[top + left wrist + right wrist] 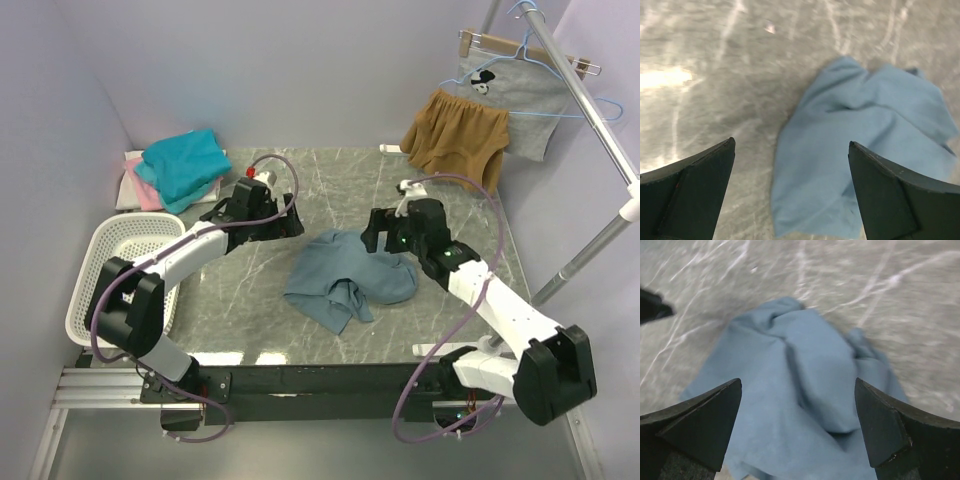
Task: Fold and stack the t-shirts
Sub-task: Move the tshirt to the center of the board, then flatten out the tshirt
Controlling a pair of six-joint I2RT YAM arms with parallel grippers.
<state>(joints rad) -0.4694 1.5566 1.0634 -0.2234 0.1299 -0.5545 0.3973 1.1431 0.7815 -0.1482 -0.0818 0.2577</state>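
Left end effector (292, 224): jaws standing wide apart, gripping nothing, hovering just left of the grey-blue t-shirt (345, 275); right end effector (374, 236): likewise spreading wide and empty, hanging over that shirt's right edge; shirt lying crumpled mid-bench (330, 180); teal t-shirt (182, 162) sitting atop pink t-shirt (143, 190), far-left corner.
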